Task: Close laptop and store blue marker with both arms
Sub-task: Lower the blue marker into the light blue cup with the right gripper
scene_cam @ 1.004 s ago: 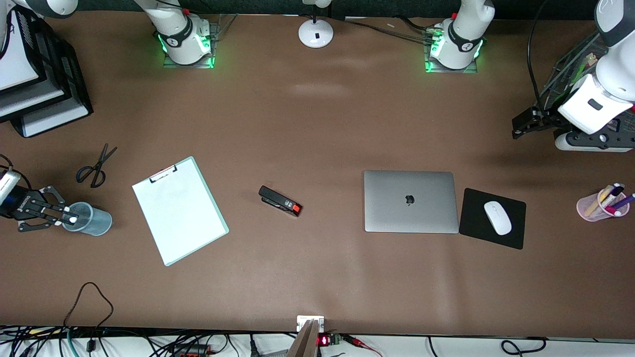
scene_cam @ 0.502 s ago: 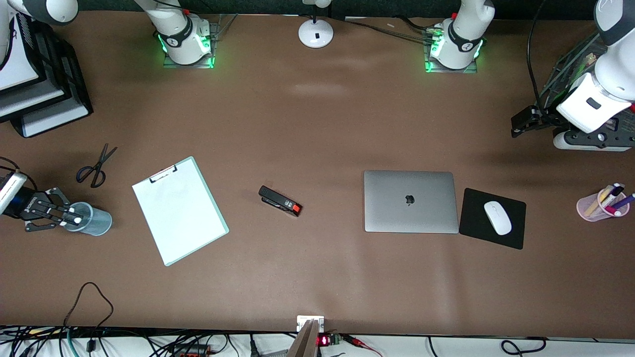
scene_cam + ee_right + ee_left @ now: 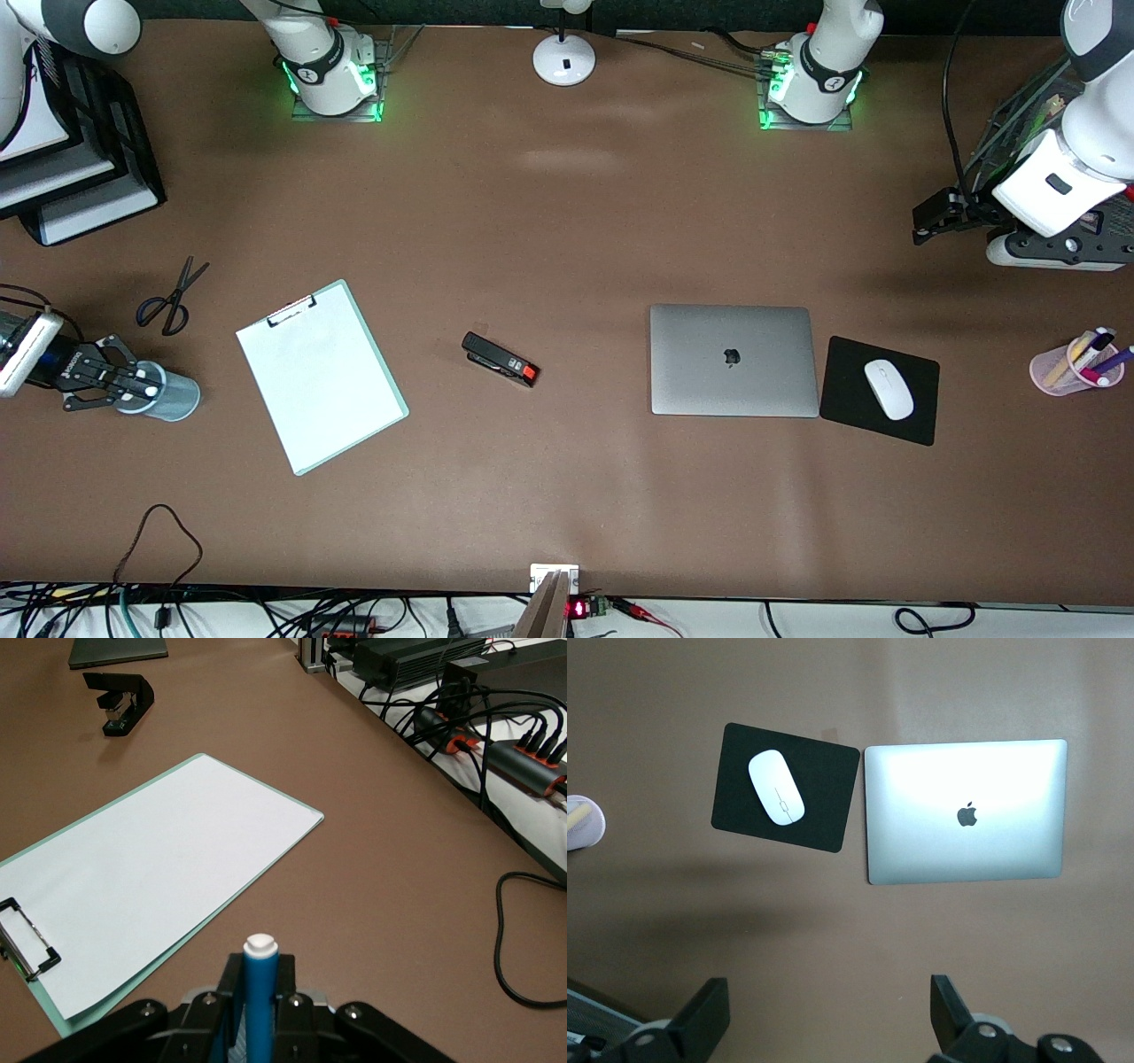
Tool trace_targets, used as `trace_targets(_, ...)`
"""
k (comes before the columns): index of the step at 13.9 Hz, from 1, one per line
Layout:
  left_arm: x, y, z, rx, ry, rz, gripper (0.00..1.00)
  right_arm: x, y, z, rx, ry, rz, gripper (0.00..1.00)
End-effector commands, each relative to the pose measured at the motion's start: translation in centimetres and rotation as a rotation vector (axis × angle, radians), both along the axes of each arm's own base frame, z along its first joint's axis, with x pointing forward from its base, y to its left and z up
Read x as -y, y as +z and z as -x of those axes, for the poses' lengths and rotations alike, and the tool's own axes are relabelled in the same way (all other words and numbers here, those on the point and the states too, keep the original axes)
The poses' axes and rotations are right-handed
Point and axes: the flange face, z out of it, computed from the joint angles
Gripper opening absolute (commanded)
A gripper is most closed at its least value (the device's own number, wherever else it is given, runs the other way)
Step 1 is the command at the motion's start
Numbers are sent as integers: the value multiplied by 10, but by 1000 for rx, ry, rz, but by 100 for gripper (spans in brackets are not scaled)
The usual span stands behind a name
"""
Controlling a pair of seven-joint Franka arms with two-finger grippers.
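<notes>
At the right arm's end of the table, the right gripper point(image 3: 133, 388) is closed on the blue marker point(image 3: 260, 992) and holds it over a grey cup point(image 3: 168, 397). The laptop point(image 3: 733, 360) lies shut beside a black mouse pad point(image 3: 850, 394). The left gripper point(image 3: 926, 226) waits open, raised near the table edge at the left arm's end.

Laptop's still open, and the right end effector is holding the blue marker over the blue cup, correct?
Not quite: the laptop is already closed, lid down with the logo up, as the front view shows. The right end effector does hold the blue marker over the blue cup.
</notes>
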Motion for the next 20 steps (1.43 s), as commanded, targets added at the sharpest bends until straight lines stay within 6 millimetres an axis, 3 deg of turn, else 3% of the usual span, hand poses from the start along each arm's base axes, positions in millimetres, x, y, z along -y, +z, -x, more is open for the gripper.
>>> trace_targets(1, -1, 7, 3, -3, -21, 7, 100, 7, -3, -3, 31, -10, -37, 5)
trace_targets(14, -2, 7, 3, -2, -20, 7, 100, 7, -12, -9, 45, -6, -52, 6)
trace_targets(15, -1, 7, 3, -3, -21, 8, 100, 7, -10, -9, 45, -7, -53, 10)
trace_targets(17, -1, 7, 3, -3, -20, 7, 100, 6, -4, -11, 42, -20, -59, 100)
trace_targets(20, -1, 7, 3, -3, -21, 7, 100, 8, 18, -13, 37, -45, -63, 100)
